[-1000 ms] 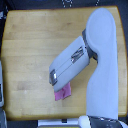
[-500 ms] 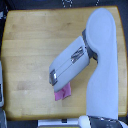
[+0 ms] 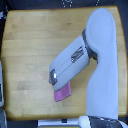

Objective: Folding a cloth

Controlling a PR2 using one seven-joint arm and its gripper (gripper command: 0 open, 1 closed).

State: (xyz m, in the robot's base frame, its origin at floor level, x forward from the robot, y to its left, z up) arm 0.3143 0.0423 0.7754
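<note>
The pink cloth [image 3: 62,93] lies on the wooden table [image 3: 30,45] near the front middle; only a small pink patch of it shows, the rest is hidden under the arm. My gripper [image 3: 52,77] points toward the exterior view's lower left, directly above the cloth's upper edge. The gripper's white housing [image 3: 72,62] covers the fingers, so their state does not show. Whether the gripper touches or holds the cloth cannot be told.
The large white upper arm [image 3: 102,65] covers the table's right side in the exterior view. A dark object [image 3: 67,4] sits at the far edge. A pale object [image 3: 1,85] stands beyond the table's left edge.
The arm and gripper have barely moved. The visible pink patch stays in the same place below the gripper.
</note>
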